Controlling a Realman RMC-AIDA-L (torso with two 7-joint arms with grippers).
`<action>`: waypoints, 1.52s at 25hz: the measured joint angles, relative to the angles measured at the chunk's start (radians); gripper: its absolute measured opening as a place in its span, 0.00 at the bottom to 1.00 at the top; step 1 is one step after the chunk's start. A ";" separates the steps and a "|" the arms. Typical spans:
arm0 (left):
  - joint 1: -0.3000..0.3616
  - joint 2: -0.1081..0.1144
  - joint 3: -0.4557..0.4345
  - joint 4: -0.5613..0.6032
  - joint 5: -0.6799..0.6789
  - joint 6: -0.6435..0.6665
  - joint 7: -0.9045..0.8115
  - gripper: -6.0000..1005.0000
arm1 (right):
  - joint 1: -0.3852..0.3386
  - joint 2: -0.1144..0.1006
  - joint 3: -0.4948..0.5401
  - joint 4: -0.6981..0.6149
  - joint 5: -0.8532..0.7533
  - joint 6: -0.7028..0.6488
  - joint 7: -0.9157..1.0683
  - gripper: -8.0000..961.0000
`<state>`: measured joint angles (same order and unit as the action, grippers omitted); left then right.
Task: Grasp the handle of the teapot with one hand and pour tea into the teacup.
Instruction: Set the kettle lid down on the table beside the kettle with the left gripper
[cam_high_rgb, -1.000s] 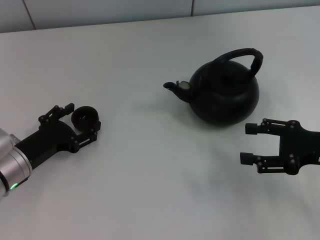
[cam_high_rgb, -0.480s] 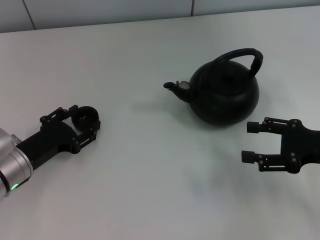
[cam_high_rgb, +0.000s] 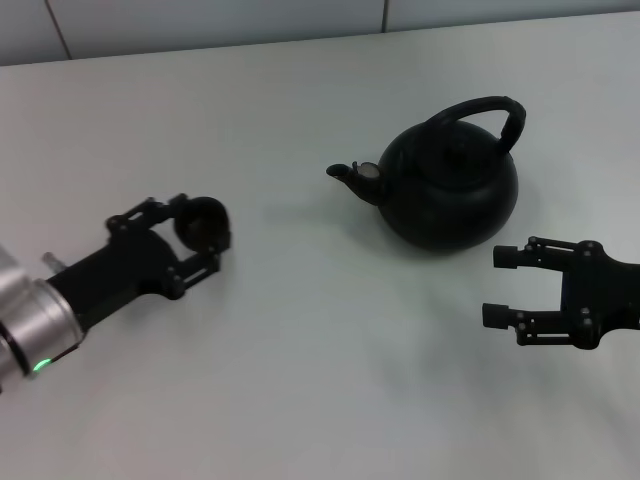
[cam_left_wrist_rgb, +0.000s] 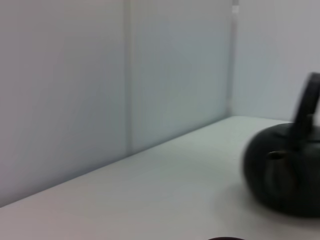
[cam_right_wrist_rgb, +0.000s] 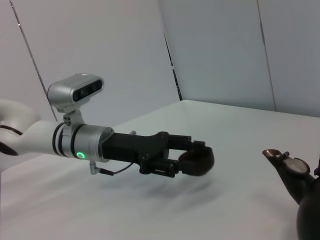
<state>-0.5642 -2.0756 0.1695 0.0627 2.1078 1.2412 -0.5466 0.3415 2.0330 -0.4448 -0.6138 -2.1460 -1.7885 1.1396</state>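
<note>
You see a broad, smooth, matte white tabletop (cam_high_rgb: 300, 380) filling nearly the whole head view. Along the tabletop's far edge stands a pale grey panelled wall (cam_high_rgb: 200, 25); two dark vertical seams divide the wall. In the left wrist view the same wall (cam_left_wrist_rgb: 75, 90) rises directly from the tabletop (cam_left_wrist_rgb: 150, 200), meeting it in a straight line.

No legible text, seemingly.

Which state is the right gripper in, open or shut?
Open. In the head view the right gripper has its two fingers spread apart with nothing between them, just short of the teapot.
</note>
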 joint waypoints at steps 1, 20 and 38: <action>-0.010 -0.001 0.020 0.000 0.001 0.003 -0.008 0.68 | -0.001 0.001 0.000 0.000 0.000 0.000 0.000 0.84; -0.131 -0.004 0.064 -0.155 0.003 -0.148 0.066 0.69 | -0.006 0.004 0.001 0.005 0.000 0.000 0.000 0.84; -0.131 -0.004 0.020 -0.213 0.002 -0.242 0.127 0.70 | -0.010 0.006 0.002 0.005 0.000 0.000 0.000 0.84</action>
<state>-0.6953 -2.0800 0.1892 -0.1508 2.1097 0.9996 -0.4193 0.3313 2.0386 -0.4433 -0.6092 -2.1460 -1.7886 1.1397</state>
